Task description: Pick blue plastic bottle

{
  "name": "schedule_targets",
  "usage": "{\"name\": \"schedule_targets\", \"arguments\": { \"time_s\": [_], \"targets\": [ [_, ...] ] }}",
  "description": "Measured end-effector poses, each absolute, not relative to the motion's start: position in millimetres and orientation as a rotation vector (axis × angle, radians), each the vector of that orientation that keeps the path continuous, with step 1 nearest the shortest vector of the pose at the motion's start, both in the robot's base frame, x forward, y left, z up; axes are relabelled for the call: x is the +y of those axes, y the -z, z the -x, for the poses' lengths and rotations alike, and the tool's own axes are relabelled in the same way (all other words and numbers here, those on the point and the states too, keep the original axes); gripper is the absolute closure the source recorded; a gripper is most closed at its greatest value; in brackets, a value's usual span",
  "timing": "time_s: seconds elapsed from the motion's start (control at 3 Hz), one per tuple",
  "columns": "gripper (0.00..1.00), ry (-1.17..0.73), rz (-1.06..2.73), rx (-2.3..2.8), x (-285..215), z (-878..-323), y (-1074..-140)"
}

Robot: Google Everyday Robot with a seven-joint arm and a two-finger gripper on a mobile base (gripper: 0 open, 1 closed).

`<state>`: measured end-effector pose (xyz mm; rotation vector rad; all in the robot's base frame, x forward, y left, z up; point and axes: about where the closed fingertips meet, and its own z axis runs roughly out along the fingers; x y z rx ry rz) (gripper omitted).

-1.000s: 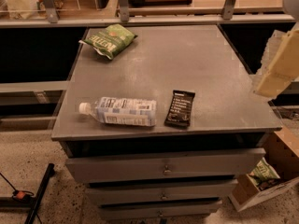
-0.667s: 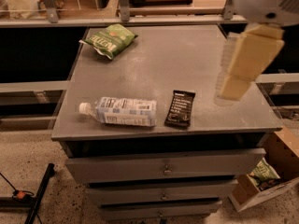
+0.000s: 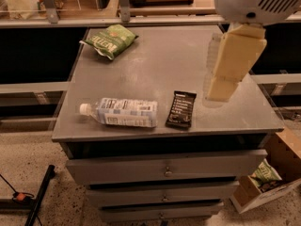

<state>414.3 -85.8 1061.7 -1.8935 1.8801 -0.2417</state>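
Observation:
The blue plastic bottle (image 3: pixel 123 112) lies on its side near the front left edge of the grey cabinet top (image 3: pixel 160 60). It is clear, with a white cap pointing left and a pale blue-and-white label. My gripper (image 3: pixel 215 94), cream-coloured under a grey wrist housing, hangs over the right part of the top. It is well to the right of the bottle and just right of the dark snack bar (image 3: pixel 181 109). It holds nothing that I can see.
A green chip bag (image 3: pixel 111 40) lies at the back left of the top. Drawers are below the front edge. A cardboard box (image 3: pixel 268 180) with a green bag stands on the floor at the right. A black stand leg (image 3: pixel 37 199) lies at the lower left.
My gripper has moved in from the right edge of the view to over the right part of the cabinet top, closer to the snack bar. The bottle, bar and bag have not moved.

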Motion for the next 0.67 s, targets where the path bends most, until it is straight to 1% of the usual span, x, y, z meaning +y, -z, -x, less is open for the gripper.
{"name": "schedule_targets", "arguments": {
  "time_s": [0.67],
  "targets": [
    [0.00,0.242,1.894,1.880,-85.6,-414.3,-1061.5]
  ]
}}
